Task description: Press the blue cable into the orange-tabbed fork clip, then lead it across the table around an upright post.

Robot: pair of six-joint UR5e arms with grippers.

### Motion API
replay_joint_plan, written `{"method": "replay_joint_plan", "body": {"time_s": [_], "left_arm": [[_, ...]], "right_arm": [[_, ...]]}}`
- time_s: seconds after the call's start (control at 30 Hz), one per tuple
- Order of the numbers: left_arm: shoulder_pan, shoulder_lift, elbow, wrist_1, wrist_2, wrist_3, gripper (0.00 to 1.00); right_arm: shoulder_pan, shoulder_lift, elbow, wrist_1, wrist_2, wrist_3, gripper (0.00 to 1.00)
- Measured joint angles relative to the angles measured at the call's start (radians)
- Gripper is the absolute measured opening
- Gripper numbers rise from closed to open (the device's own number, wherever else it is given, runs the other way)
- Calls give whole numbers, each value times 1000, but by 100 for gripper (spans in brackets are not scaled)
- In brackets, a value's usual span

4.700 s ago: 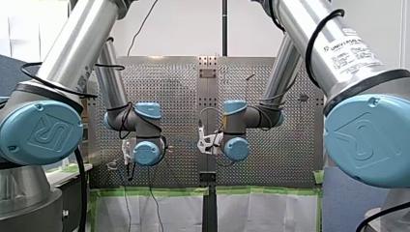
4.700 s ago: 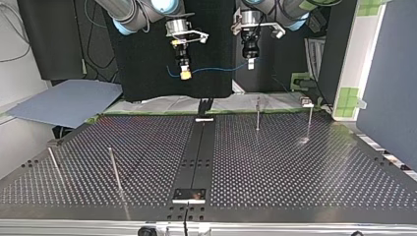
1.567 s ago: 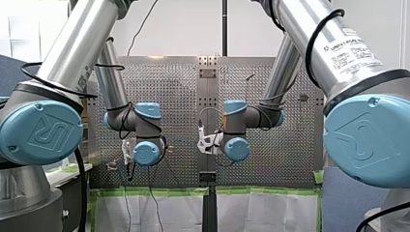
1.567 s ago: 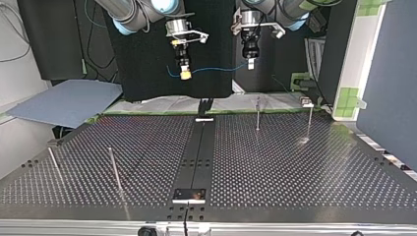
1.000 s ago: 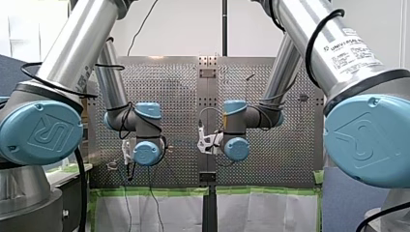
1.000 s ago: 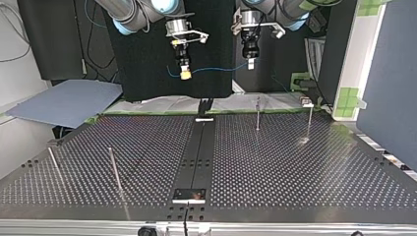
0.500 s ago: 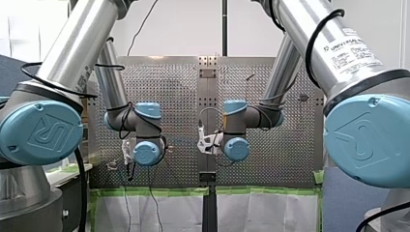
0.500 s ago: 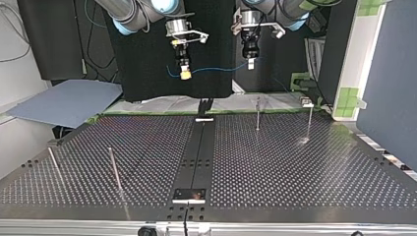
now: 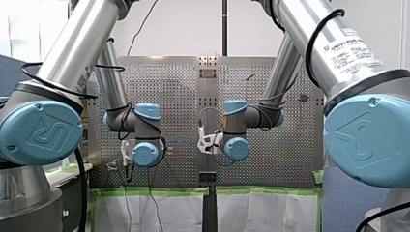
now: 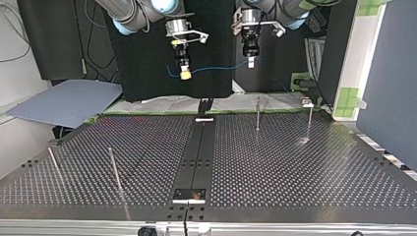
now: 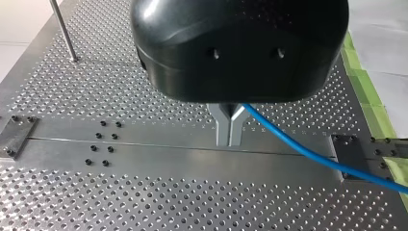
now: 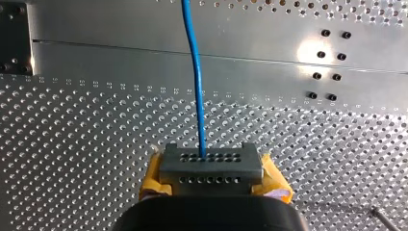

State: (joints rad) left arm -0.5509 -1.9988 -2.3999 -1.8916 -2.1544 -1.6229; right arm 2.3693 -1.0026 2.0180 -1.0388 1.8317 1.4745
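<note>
Holding the blue cable (image 10: pixel 216 68) stretched well above the tabletop (image 10: pixel 275 162): our left claw (image 11: pixel 230 139) is clenched on it and our right claw (image 12: pixel 209 168) grasps it too, likely so a straight span can press into the clip.

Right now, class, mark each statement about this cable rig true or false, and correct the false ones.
1. The blue cable runs between my left claw and my right claw, above the table. True.
2. The cable is looped around an upright post. False: it hangs in the air, touching no post.
3. My right claw's pads are yellow. True.
4. My left claw is open and empty. False: it is shut on the blue cable.
</note>
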Motion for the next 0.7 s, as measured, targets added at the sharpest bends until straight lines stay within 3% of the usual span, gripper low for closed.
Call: {"method": "replay_joint_plan", "body": {"time_s": [0.53, 0.7], "left_arm": [[0, 0, 0, 0, 0, 0, 0], [0, 0, 0, 0, 0, 0, 0]], "right_arm": [[1, 1, -1, 1, 1, -1, 0], [31, 31, -30, 31, 31, -3, 0]]}}
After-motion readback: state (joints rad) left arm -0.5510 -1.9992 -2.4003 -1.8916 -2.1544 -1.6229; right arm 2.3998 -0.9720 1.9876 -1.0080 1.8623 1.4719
